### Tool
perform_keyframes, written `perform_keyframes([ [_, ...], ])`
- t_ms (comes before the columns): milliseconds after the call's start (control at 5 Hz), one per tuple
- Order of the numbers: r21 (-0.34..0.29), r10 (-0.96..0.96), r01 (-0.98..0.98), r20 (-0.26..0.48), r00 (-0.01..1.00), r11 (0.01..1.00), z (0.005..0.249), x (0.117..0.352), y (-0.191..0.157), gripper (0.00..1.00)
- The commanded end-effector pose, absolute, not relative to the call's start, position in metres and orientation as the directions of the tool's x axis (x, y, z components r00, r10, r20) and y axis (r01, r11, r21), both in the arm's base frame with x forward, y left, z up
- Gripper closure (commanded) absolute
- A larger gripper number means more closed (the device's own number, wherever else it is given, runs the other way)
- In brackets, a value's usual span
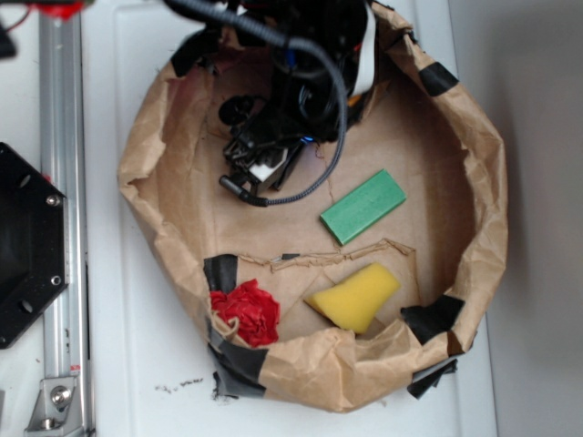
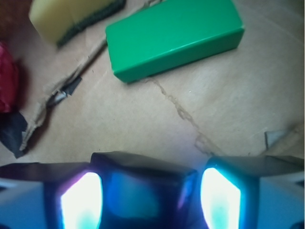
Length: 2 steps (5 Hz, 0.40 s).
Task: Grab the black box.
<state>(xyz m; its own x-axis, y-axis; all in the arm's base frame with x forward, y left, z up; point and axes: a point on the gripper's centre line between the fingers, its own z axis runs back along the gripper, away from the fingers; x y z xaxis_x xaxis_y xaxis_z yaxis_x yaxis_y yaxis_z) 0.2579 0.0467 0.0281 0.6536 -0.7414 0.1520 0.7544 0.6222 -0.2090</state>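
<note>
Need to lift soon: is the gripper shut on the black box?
Yes. In the wrist view the black box sits between both fingers of the gripper.

I find no text, label, brand, number or sign that I can read in either view. The green block [image 1: 363,207], the yellow sponge [image 1: 355,297], the red crumpled wad [image 1: 246,310] and the brown paper wall [image 1: 146,146] show plain surfaces with no print. The black box [image 2: 138,195] between the fingers of my claw [image 2: 147,200] shows only glossy reflections, no lettering. The black tape strips [image 1: 435,316] are bare too.
</note>
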Motion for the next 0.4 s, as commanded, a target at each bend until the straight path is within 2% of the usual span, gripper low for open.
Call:
perform_keyframes([
  [0,0.005,-0.794,0.797,0.079,0.602,0.605,0.044,0.261,0.043,1.0],
  [200,0.115,-0.757,0.749,0.077,0.648,0.653,0.058,0.259,0.047,1.0],
])
